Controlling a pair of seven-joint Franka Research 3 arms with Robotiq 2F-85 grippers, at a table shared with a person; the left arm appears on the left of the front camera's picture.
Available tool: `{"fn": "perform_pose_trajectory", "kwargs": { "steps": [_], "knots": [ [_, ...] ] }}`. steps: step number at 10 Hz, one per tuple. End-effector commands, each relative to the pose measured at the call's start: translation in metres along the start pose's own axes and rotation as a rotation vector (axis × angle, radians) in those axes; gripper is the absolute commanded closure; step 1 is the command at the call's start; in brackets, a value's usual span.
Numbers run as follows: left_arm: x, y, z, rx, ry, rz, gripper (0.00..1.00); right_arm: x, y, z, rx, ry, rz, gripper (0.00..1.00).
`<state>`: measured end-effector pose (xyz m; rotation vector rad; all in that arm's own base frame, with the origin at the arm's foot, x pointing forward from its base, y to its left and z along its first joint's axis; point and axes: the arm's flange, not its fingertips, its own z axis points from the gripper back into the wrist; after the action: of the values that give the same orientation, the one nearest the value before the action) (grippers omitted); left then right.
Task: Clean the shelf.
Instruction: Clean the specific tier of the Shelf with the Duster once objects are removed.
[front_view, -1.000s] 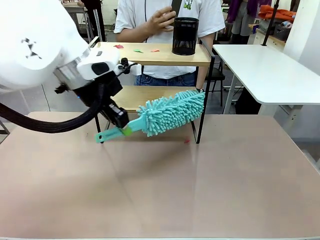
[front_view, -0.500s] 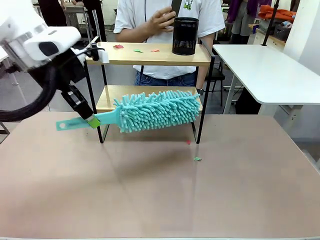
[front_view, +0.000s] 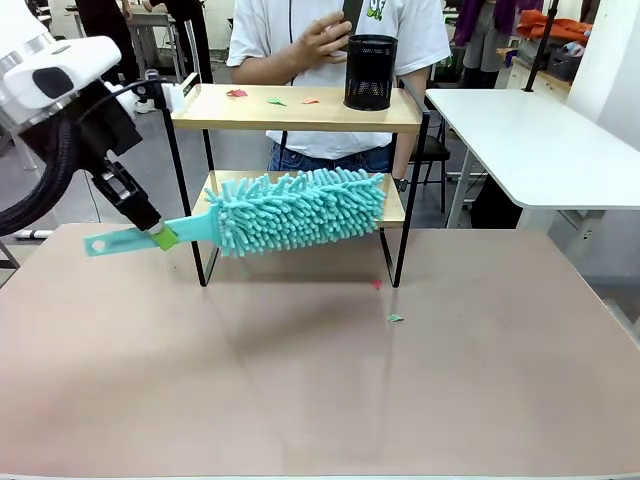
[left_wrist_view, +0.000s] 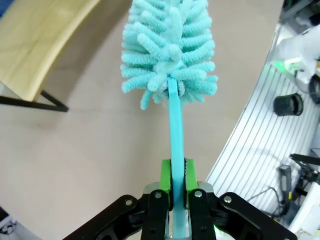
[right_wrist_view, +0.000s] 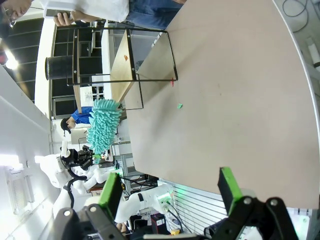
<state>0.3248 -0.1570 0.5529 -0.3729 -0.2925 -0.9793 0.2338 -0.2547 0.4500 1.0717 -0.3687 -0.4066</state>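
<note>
The left gripper now sits farther left and a little higher than a second ago. The teal duster clamped in it has slid left too, from the right end of the shelf to across its lower board. A green scrap now lies on the table.
</note>
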Motion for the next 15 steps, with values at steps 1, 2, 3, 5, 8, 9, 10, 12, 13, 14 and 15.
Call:
{"fn": "perform_pose_trajectory", "kwargs": {
  "steps": [1,2,3,5,8,9,10,12,13,14,15],
  "knots": [
    [-0.041,0.008,0.009,-0.023,-0.018,0.086,0.88,-0.001,0.000,0.002,-0.002,0.007,0.027,0.00],
    [-0.073,0.014,0.018,-0.003,-0.044,0.184,0.88,-0.001,0.000,0.002,-0.002,0.007,0.027,0.00],
    [-0.104,0.019,0.027,0.024,-0.080,0.316,0.88,-0.001,0.000,0.002,-0.002,0.007,0.027,0.00],
    [-0.153,0.022,0.043,0.022,-0.129,0.468,0.88,-0.001,0.000,0.002,-0.002,0.007,0.027,0.00],
    [-0.225,0.026,0.089,-0.062,-0.188,0.441,0.88,-0.001,0.000,0.002,-0.002,0.007,0.027,0.00],
    [-0.252,0.037,0.105,-0.086,-0.210,0.481,0.88,-0.001,0.000,0.002,-0.002,0.007,0.027,0.00],
    [-0.277,0.046,0.116,-0.131,-0.229,0.470,0.88,-0.001,0.000,0.002,-0.002,0.007,0.027,0.00],
    [-0.296,0.061,0.118,-0.205,-0.263,0.415,0.88,-0.001,0.000,0.002,-0.002,0.007,0.027,0.00],
    [-0.297,0.071,0.121,-0.235,-0.322,0.536,0.88,-0.001,0.000,0.002,-0.002,0.007,0.027,0.00],
    [-0.297,0.047,0.112,-0.159,-0.258,0.454,0.88,-0.001,0.000,0.002,-0.002,0.007,0.027,0.00],
    [-0.297,0.047,0.112,-0.159,-0.258,0.454,0.88,-0.001,0.000,0.002,-0.002,0.007,0.027,0.00]
  ]
}}
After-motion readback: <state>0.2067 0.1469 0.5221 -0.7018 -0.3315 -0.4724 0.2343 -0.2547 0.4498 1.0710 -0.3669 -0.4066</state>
